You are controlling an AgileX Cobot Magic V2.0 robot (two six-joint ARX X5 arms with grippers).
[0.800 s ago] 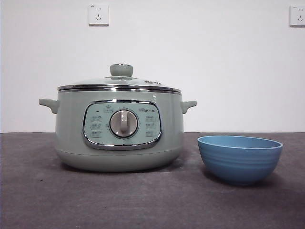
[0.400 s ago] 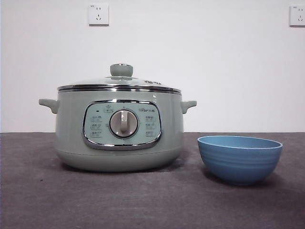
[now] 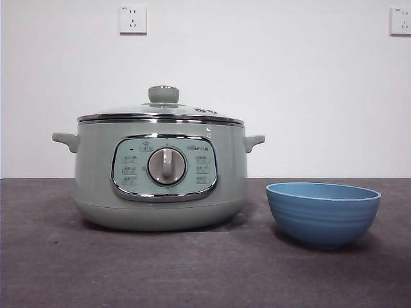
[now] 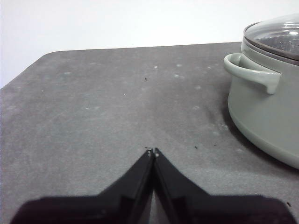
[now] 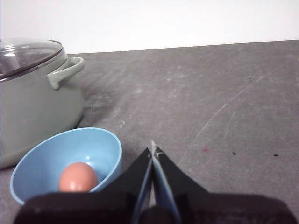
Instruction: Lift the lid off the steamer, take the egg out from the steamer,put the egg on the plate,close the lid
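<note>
The lid (image 3: pixel 160 113) sits on the steamer (image 3: pixel 160 176); we see the egg (image 5: pixel 77 177) in the plate (image 5: pixel 100 144), both grippers (image 4: pixel 152 151) (image 5: pixel 152 147) closed, empty.

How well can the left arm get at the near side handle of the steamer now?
Probably yes. The left gripper, jaws shut, waits over bare table, and nothing lies between it and the steamer handle. The jaws would have to open first.

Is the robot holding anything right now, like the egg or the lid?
No. Both the left gripper and right gripper are shut on nothing. The egg sits in the plate, and the lid is on the steamer.
</note>
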